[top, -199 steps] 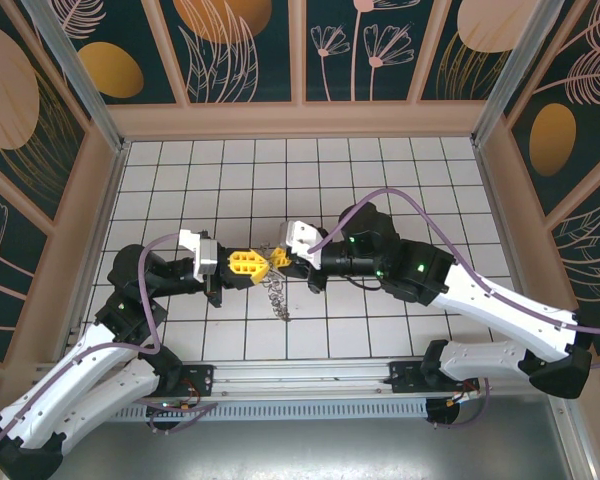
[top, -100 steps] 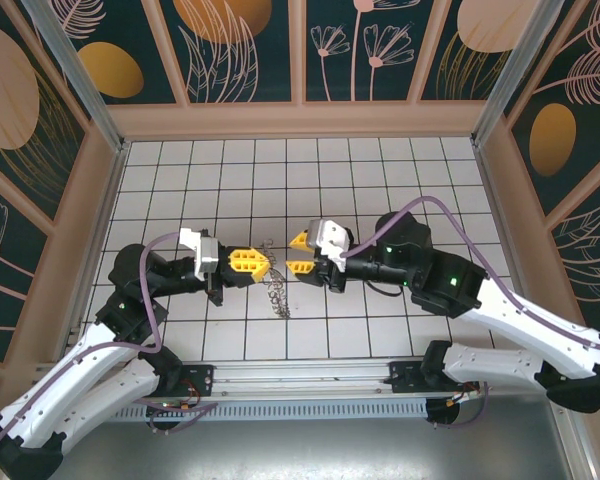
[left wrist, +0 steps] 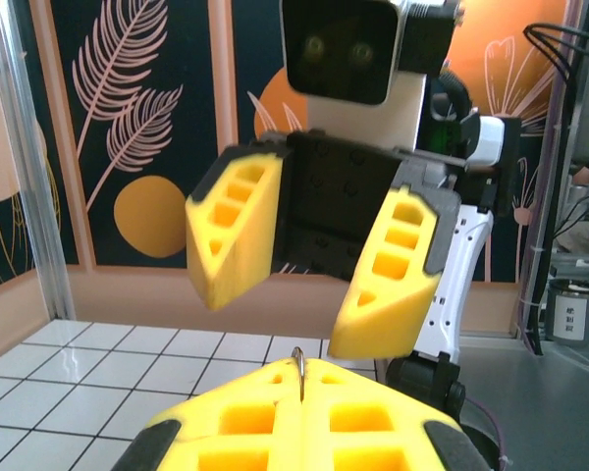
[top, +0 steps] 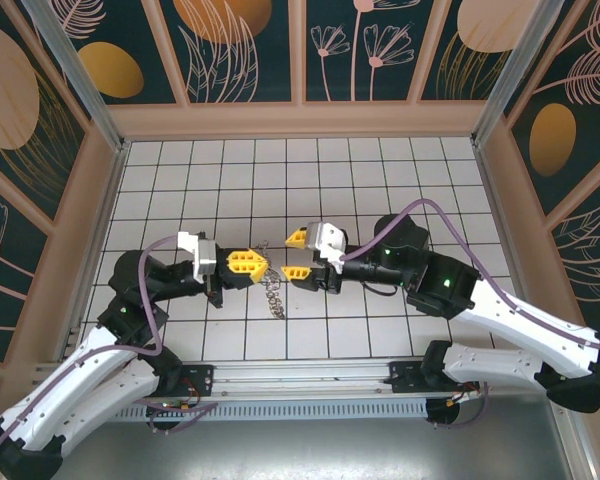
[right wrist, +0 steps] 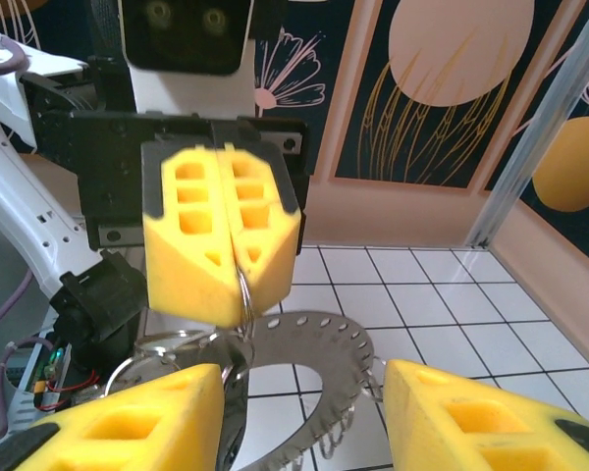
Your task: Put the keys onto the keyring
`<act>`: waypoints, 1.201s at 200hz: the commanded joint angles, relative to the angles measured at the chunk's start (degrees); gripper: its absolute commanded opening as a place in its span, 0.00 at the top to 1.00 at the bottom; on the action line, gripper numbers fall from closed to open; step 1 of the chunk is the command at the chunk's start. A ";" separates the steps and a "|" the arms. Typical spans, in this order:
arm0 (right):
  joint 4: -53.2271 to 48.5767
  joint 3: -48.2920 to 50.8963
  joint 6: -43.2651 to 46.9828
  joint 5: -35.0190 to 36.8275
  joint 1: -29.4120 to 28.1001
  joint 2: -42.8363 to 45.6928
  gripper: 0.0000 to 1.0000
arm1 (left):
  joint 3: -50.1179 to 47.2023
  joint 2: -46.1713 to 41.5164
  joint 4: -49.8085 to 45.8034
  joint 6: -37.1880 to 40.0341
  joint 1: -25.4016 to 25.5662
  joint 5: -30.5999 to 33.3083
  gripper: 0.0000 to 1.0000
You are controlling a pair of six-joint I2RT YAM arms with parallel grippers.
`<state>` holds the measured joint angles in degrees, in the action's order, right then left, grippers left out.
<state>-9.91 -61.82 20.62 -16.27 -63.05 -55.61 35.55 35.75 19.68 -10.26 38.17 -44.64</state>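
Both arms have chunky white parts low down and black parts higher up. The left arm (top: 90, 375) and the right arm (top: 500, 315) each carry a thin purple cable (top: 420, 201) that loops along them. Tiny green lights (top: 446, 284) glow on the black parts. The left hand (top: 248, 265) and the right hand (top: 298, 255) each have a white block, a black camera box (left wrist: 339, 49) and fat yellow fingers (left wrist: 234, 231) with holes, like cheese.
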 commanded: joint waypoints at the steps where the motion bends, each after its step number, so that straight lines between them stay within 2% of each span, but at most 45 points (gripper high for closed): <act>1: 3.88 0.97 -0.10 -1.48 -0.39 1.11 0.54 | 0.26 -1.43 4.97 -1.92 0.06 -1.49 1.00; 92: 8.62 4.73 0.58 -5.39 -0.95 2.79 0.57 | 1.68 -1.19 5.99 -3.85 0.03 -2.19 1.00; 154: 13.22 5.85 -1.09 -8.20 -0.96 2.36 0.68 | 1.63 -1.08 5.46 -3.38 0.03 -2.29 1.00; 240: 13.75 3.73 -1.41 -10.09 -1.03 -1.53 0.71 | 1.41 -0.97 6.31 -3.65 0.04 -3.25 1.00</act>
<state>1.13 -56.58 20.36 -25.19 -63.75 -56.73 35.55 35.03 21.39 -12.78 38.17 -46.54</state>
